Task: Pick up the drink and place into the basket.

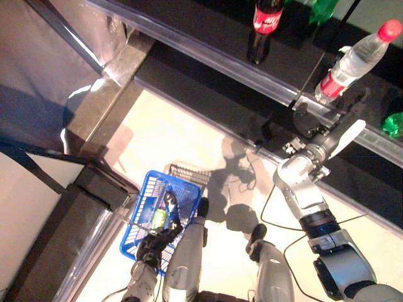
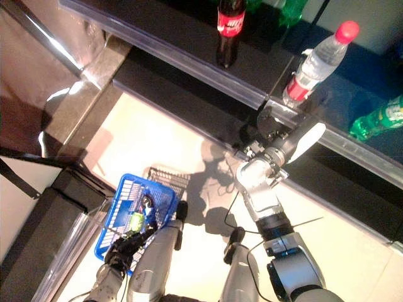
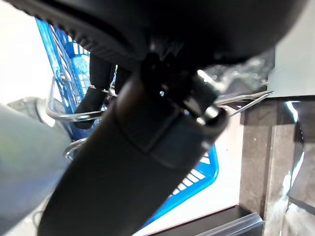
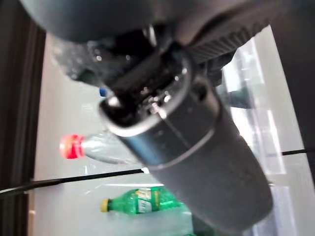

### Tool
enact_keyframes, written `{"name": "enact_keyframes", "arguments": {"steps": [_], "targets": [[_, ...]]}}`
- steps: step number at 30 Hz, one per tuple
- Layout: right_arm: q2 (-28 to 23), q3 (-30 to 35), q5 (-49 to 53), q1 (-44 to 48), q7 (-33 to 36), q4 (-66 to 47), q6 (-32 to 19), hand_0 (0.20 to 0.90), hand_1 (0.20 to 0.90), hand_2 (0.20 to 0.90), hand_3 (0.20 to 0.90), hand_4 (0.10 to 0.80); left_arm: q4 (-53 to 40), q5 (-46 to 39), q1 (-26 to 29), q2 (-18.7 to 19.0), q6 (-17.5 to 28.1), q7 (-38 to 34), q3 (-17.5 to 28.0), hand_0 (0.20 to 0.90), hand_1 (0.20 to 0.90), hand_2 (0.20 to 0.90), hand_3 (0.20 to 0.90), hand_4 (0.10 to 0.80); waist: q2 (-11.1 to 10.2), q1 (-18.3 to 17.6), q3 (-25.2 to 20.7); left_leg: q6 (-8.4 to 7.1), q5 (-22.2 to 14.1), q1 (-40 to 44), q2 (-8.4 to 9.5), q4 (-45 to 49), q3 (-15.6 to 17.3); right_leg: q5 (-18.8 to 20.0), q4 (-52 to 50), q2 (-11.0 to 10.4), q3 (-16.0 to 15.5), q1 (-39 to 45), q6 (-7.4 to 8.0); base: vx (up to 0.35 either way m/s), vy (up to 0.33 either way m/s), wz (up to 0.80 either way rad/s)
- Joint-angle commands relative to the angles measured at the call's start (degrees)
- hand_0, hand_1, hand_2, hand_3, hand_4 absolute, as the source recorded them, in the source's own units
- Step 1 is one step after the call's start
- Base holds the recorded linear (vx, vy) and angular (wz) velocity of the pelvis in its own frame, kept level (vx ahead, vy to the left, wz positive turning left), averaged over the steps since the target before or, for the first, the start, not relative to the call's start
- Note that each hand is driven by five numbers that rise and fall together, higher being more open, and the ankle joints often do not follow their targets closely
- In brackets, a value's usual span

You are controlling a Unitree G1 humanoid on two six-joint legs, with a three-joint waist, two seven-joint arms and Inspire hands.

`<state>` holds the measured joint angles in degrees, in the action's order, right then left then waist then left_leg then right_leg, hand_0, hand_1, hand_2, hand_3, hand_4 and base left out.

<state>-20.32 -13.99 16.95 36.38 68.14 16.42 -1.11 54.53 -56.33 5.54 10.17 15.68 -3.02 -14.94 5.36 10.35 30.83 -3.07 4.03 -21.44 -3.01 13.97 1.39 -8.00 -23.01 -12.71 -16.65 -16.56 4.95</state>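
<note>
With the right hand (image 1: 315, 129) at the upper right shelf edge, fingers apart but how far open unreadable, close squarely around the clear red-capped bottle (image 1: 352, 60), while the left hand (image 1: 154, 242) grips the blue basket (image 1: 141, 201) at lower left.

We see a clear red-capped water bottle (image 1: 353, 60) upright at two o'clock; our blue basket (image 1: 140, 214) hangs at seven.

Both head views look steeply down, sharing the blue basket (image 1: 146, 207); wrist views sit very close.
</note>
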Motion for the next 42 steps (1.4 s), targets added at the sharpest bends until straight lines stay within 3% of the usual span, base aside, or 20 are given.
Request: {"name": "enact_keyframes", "arguments": {"steps": [1,17,30,42], "targets": [[-5.27,2.16,-2.34,6.29,4.19,-6.24,-4.94,0.9,0.9,0.9,0.9,0.8,-9.54,-0.27,-4.59,3.67,8.96,1.25,-0.6,0.3,0.3,0.3,0.2,0.1,0.66,-0.47,-1.04,0.62,-2.11,-1.25,2.63,1.88,-0.77,3.18,2.16,2.14,-0.56,0.41,-2.4,0.0,0.0,0.0],[-10.6,4.94,-1.84,17.25,4.16,-3.12,-4.68,0.9,0.9,0.9,0.9,0.8,-10.56,-0.93,-3.16,4.48,7.87,-0.42,-0.49,0.3,0.3,0.3,0.2,0.1,0.44,0.33,-1.04,1.52,-2.45,-2.26,3.16,0.1,-0.45,2.94,0.92,2.39,0.02,-3.79,-2.02,0.0,0.0,0.0],[-12.67,6.24,-0.76,19.36,3.45,-1.88,-3.81,0.9,0.9,0.9,0.9,0.8,-10.42,-0.66,-3.06,4.5,7.27,-0.1,0.13,0.3,0.3,0.3,0.2,0.1,0.39,0.31,-1.04,1.85,-2.73,-1.54,3.32,-0.2,0.21,2.65,0.24,2.04,-0.08,-4.0,-2.03,0.0,0.0,0.0],[-15.18,4.65,3.98,23.78,-2.15,5.68,-4.64,0.9,0.9,0.9,0.9,0.8,-10.35,-1.14,-2.6,5.13,6.84,0.06,-0.6,0.3,0.3,0.3,0.2,0.1,0.75,0.9,-1.04,2.18,-2.88,-2.4,3.76,0.03,0.25,2.61,-0.62,1.55,-0.33,-5.34,-2.1,0.003,0.004,-0.01]]}}
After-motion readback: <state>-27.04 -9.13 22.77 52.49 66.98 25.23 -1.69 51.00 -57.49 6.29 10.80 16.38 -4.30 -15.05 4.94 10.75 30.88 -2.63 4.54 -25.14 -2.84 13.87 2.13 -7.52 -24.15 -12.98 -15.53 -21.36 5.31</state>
